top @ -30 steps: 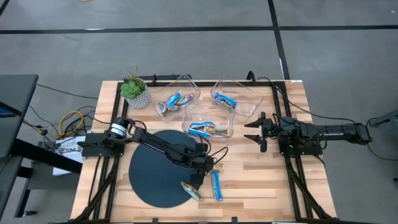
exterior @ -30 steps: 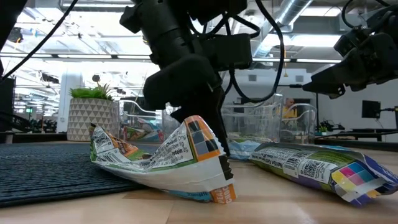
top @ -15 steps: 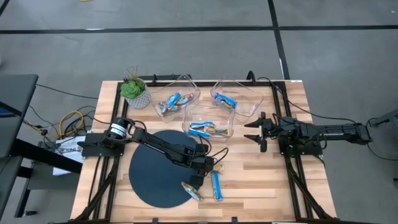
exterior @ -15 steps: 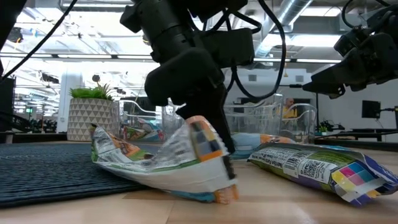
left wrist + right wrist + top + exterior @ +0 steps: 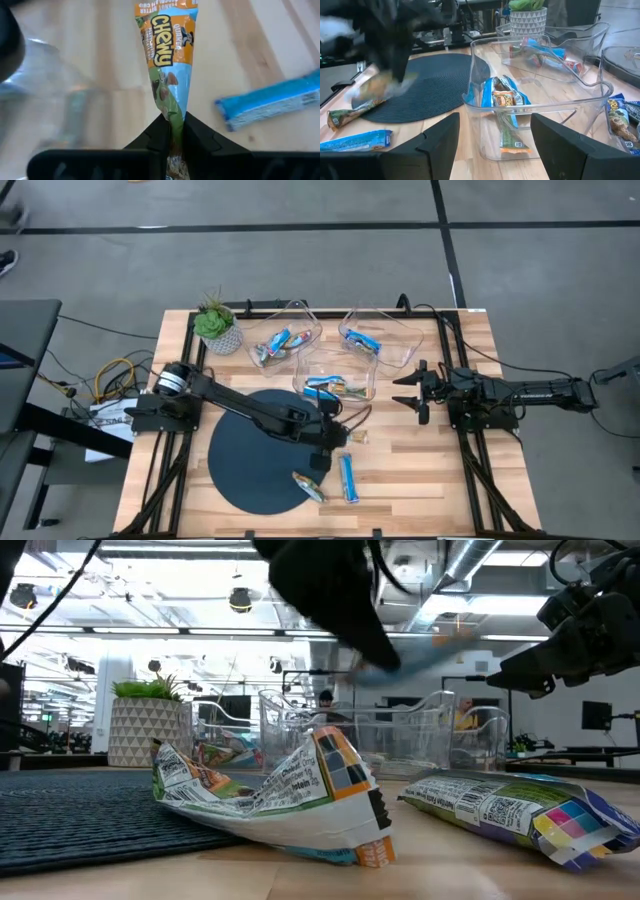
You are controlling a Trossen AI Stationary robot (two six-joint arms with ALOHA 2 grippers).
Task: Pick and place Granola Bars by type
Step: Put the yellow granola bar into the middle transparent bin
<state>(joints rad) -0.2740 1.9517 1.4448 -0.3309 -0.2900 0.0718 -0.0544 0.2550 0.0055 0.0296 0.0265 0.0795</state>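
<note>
A wooden slatted table (image 5: 420,480) on a black metal frame stands on a grey concrete floor (image 5: 300,270) crossed by dark lines. Yellow cables (image 5: 112,375) lie coiled beside the table. Beyond it, an open hall with exposed ceiling ducts (image 5: 480,560), rows of strip lights (image 5: 130,632) and hanging lamps (image 5: 240,600) stretches back, brightly lit.
</note>
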